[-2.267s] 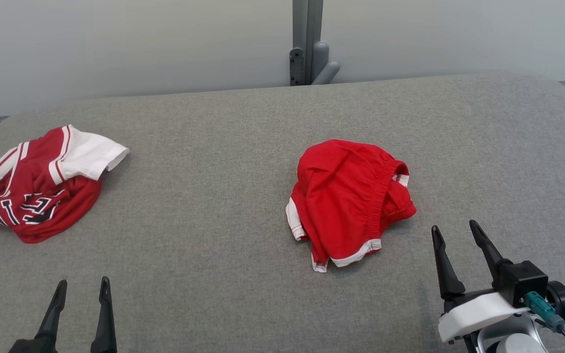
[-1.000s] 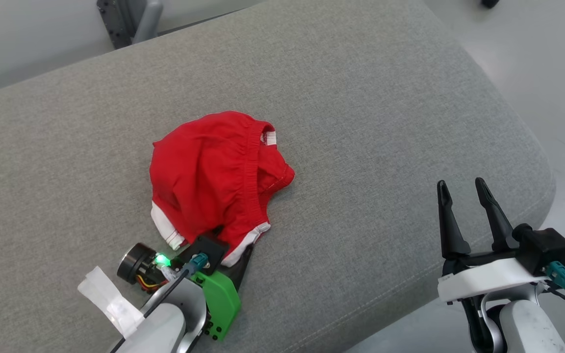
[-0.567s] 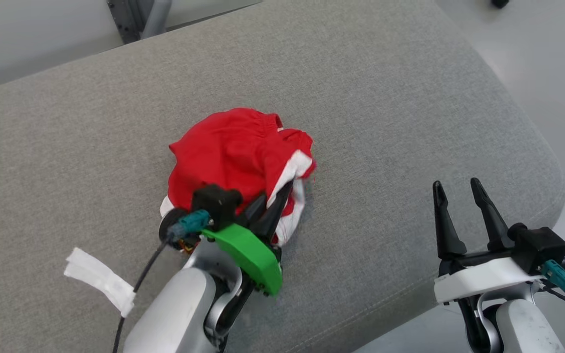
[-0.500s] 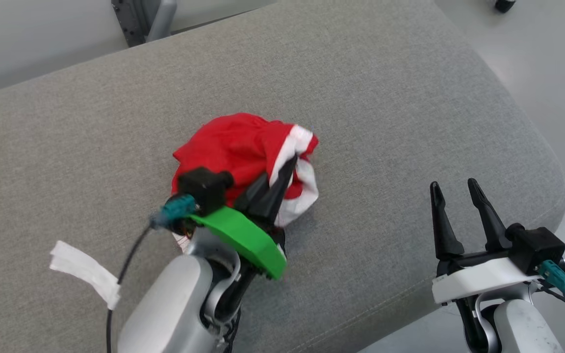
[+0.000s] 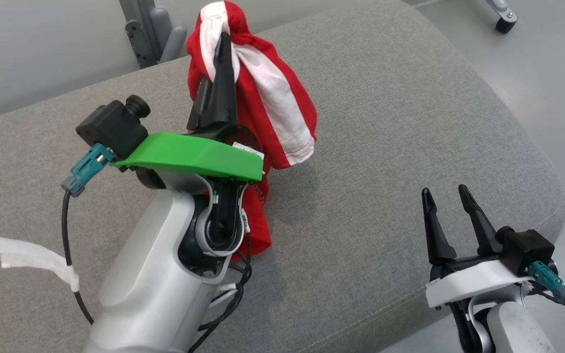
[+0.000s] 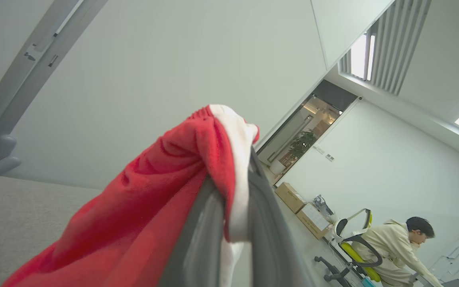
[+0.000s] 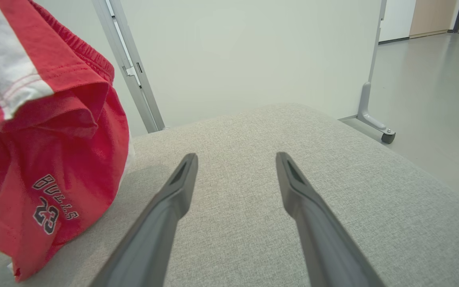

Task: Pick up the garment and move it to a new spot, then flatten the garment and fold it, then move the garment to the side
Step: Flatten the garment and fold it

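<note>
We log one red garment [image 5: 248,98], soft, light and limp by our judgement and best taken at its white-trimmed hem, hanging pinched in our clenched left jaws over the grey bench [image 5: 385,122]; our right jaws stand released and empty alongside, with a grey post [image 5: 138,34] just beyond.

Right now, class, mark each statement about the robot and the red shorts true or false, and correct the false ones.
1. The left gripper is shut on the red shorts. True.
2. The right gripper grips the red shorts too. False: its jaws stand open and hold nothing.
3. The red shorts lie spread flat on the grey cushion. False: they hang bunched from the left gripper.
4. The red shorts carry a white stripe. True.
</note>
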